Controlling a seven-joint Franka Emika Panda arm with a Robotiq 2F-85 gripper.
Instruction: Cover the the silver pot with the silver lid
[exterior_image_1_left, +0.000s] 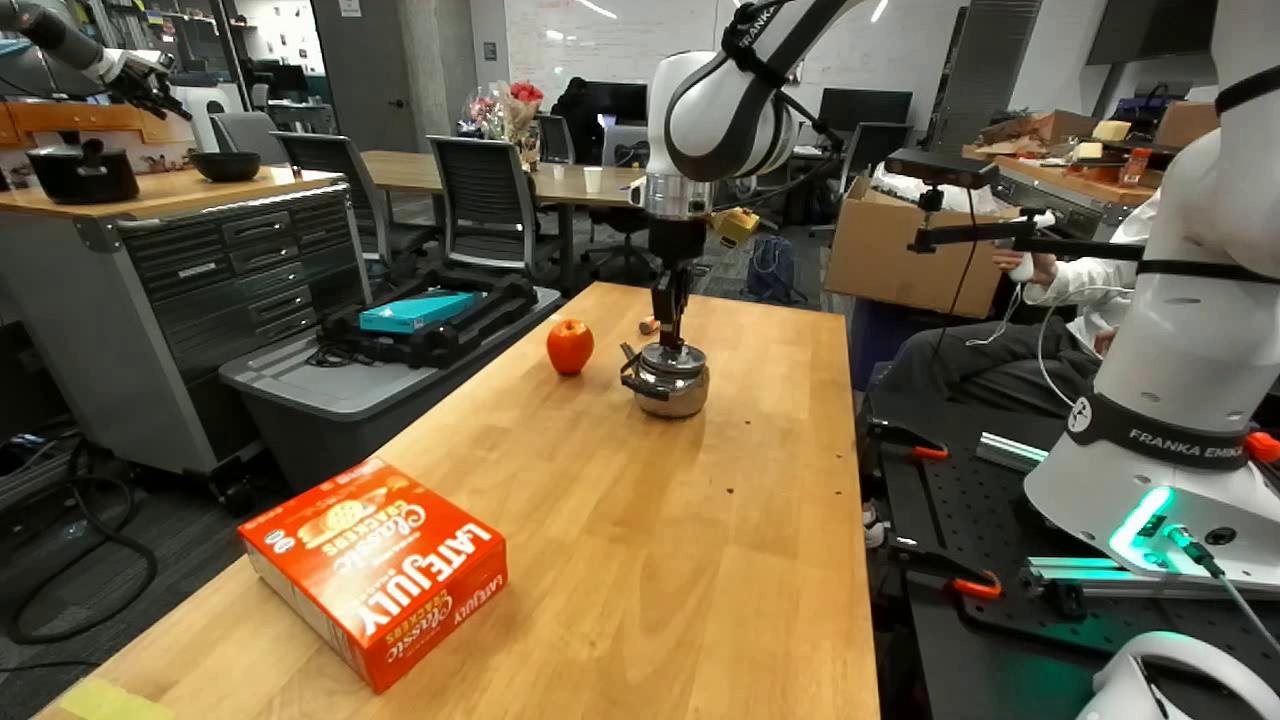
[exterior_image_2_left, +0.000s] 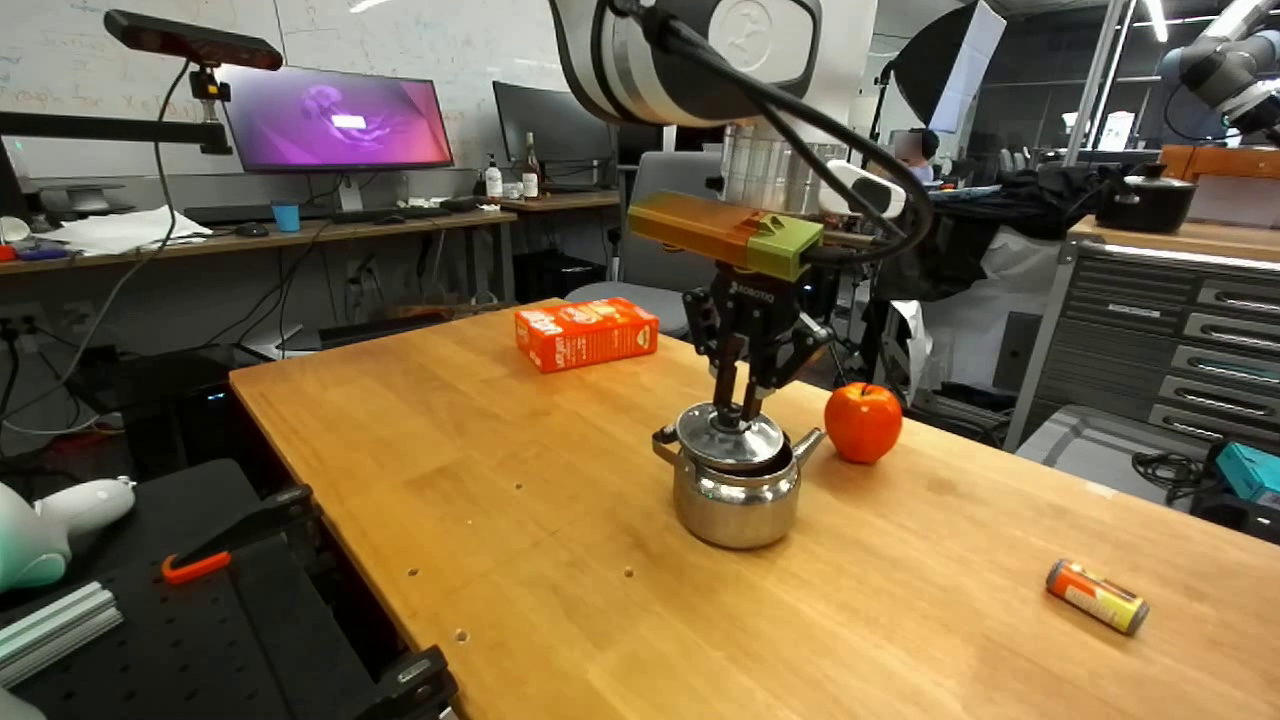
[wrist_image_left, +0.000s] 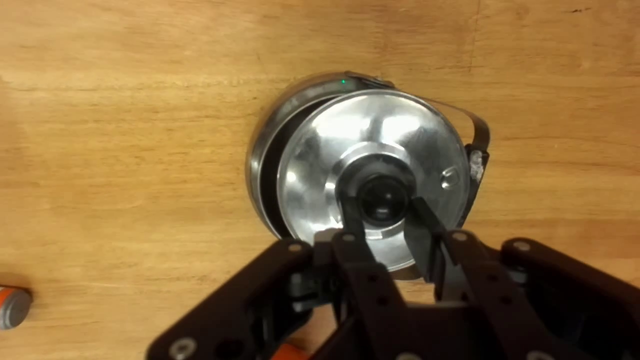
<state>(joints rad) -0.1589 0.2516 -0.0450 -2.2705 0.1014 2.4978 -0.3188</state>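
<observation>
The silver pot (exterior_image_2_left: 735, 512) stands upright on the wooden table, with a spout and a dark bail handle folded to one side. It also shows in an exterior view (exterior_image_1_left: 676, 402) and in the wrist view (wrist_image_left: 256, 167). The silver lid (exterior_image_2_left: 712, 442) is over the pot's mouth, tilted and off-centre. In the wrist view the lid (wrist_image_left: 320, 165) leaves a dark crescent of the opening uncovered on the left. My gripper (wrist_image_left: 384, 204) points down with its fingers closed on the lid's black knob. Whether the lid touches the rim is unclear.
A red apple (exterior_image_2_left: 863, 422) stands close to the pot on the spout side. An orange and yellow cylinder (exterior_image_2_left: 1097, 597) lies on the table. An orange-red cracker box (exterior_image_1_left: 380, 565) lies farther off near the table edge.
</observation>
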